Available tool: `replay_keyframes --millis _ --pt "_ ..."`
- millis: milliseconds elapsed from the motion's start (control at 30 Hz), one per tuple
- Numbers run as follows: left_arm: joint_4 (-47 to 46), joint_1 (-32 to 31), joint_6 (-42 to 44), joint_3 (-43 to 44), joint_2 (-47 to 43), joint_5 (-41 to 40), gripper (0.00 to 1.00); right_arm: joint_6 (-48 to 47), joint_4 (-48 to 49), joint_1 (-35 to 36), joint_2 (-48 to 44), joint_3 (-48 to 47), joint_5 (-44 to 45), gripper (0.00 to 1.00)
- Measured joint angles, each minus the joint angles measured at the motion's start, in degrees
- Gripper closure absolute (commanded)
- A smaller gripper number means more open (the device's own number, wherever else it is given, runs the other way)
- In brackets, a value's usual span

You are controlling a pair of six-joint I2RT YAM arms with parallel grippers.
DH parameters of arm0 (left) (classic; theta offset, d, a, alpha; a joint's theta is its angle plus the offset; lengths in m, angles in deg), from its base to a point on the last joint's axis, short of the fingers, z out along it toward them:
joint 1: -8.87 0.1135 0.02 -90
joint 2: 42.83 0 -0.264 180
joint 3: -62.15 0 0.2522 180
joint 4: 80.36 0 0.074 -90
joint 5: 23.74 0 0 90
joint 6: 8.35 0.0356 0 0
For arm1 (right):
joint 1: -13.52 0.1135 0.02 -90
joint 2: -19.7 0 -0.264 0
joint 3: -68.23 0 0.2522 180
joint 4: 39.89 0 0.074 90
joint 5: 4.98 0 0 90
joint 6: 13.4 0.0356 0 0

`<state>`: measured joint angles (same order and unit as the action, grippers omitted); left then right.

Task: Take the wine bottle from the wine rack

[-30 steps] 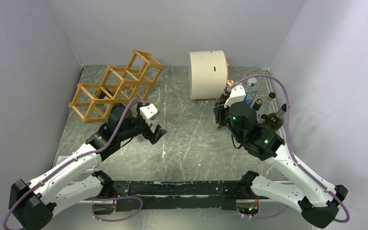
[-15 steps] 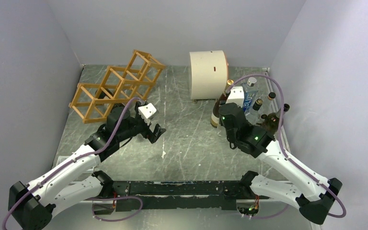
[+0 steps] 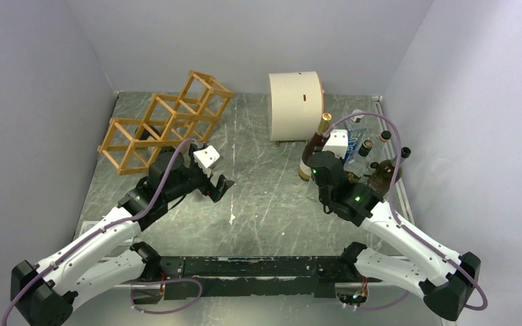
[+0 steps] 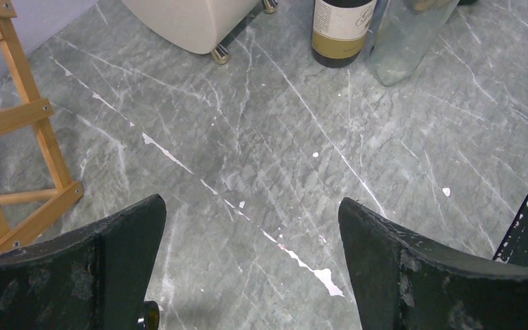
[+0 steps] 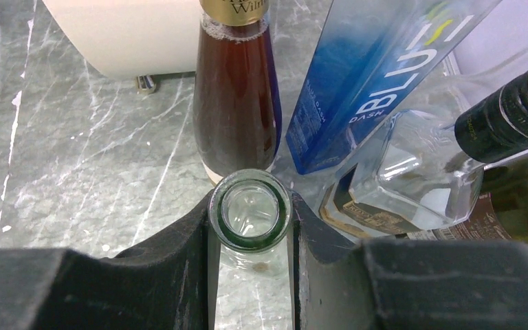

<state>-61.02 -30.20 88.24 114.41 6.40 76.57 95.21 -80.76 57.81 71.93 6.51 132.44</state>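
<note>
The wine rack is an orange-brown stick frame at the back left, and a dark bottle lies in one of its cells. One corner of it shows in the left wrist view. My right gripper is shut on the neck of a clear glass bottle, whose open mouth faces the camera. This bottle stands upright beside a brown labelled wine bottle, and its base shows in the left wrist view. In the top view my right gripper is at the right. My left gripper is open and empty above the bare table, right of the rack.
A cream cylindrical drum stands at the back centre. Bottles crowd the right side: a blue one, a clear square one and a dark one with black foil. Grey walls close in left, right and behind.
My right arm has drawn back toward the near edge and lowered, uncovering the brown wine bottle in the top view. My left arm has barely moved.
</note>
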Motion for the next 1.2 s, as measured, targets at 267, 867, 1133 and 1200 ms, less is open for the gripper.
replay_keyframes --millis 267,867,1133,1200 --pt "-0.13 0.0 -0.02 -0.26 -1.6 -1.66 0.01 0.66 -1.99 -0.09 -0.79 -1.4 0.0 0.22" --pt "3.82 0.0 -7.82 1.4 -15.54 -9.18 0.01 -13.84 8.79 -0.09 7.89 -27.36 -24.98 0.08" --pt "12.85 0.0 -12.28 12.46 -22.01 -16.33 0.01 -11.76 18.4 4.85 29.79 -29.11 -43.54 0.05" --pt "15.1 0.0 -13.33 15.02 -23.74 -18.34 0.01 -9.9 21.29 7.04 34.8 -29.07 -46.69 0.05"
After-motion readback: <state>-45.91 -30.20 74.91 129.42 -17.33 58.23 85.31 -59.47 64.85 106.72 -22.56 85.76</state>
